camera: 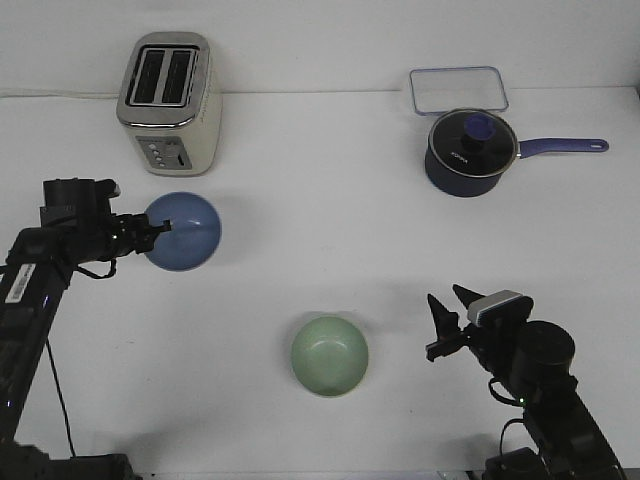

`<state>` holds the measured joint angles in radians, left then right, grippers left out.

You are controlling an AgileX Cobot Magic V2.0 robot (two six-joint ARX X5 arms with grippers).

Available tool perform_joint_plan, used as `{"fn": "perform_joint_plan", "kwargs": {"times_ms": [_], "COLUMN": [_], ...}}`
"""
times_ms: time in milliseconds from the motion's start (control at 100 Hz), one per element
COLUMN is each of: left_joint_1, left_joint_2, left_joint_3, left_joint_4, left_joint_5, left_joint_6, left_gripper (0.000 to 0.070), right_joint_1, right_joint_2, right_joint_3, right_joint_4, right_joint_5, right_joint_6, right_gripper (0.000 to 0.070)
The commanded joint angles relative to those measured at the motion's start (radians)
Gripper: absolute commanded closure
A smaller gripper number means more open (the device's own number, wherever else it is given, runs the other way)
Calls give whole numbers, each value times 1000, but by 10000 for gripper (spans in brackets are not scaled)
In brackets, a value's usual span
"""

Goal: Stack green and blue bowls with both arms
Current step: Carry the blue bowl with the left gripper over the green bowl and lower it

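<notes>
- Front view: the white bench (320,210) fills the frame, and its near edge is cut off at the bottom.
- The blue bowl (185,232) sits left of centre, just in front of the toaster (168,103). It looks tipped, with its hollow turned partly toward the left arm.
- The left tool (158,228) reaches in from the left, and its dark tips overlap the bowl's left rim. One tip seems to lie inside the rim, but the black fingers merge with the wrist behind them, so I cannot tell whether the jaws are pressed on the rim or merely rest around it.
- The left arm (40,290) runs down the left edge and is cropped there; its base is out of sight.
- The green bowl (330,355) stands upright near the front centre, hollow facing up, well apart from the blue bowl and clear of both tools.
- The right tool (452,315) hovers to the right of the green bowl, not touching it. Its two pointed fingers stand spread with bench showing between them, and nothing is held.
- The right arm (545,385) is cut off at the lower right corner.
- At the back right sit a navy saucepan (468,155) with a lid, its handle pointing right, and behind it a clear container lid (457,90), whose faint outline is hard to read against the bench.
</notes>
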<state>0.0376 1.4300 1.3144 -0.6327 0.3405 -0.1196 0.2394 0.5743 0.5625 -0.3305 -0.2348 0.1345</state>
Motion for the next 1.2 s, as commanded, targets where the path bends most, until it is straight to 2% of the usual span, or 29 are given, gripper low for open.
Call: {"fn": "perform_joint_plan", "kwargs": {"times_ms": [0, 270, 380, 610, 870, 1190], "left_joint_1": [-36, -330, -458, -640, -737, -774], "left_joint_2": [-21, -50, -23, 60, 150, 165], "left_joint_3": [15, 14, 14, 14, 14, 14], "left_joint_4": [-5, -106, -104, -107, -108, -71], "left_joint_5": [47, 61, 62, 61, 60, 60], "left_joint_6": [10, 25, 26, 25, 40, 41], "left_gripper": [687, 687, 687, 687, 687, 686], "right_joint_1": [2, 2, 2, 2, 2, 2], "right_joint_2": [3, 3, 3, 3, 3, 3], "right_joint_3": [6, 6, 6, 6, 6, 6], "right_joint_4": [8, 8, 8, 8, 8, 9], "right_joint_5": [-2, -2, -2, -2, -2, -2], "right_joint_6": [-8, -8, -7, -8, -8, -8], "right_gripper": [370, 370, 370, 370, 370, 370]}}
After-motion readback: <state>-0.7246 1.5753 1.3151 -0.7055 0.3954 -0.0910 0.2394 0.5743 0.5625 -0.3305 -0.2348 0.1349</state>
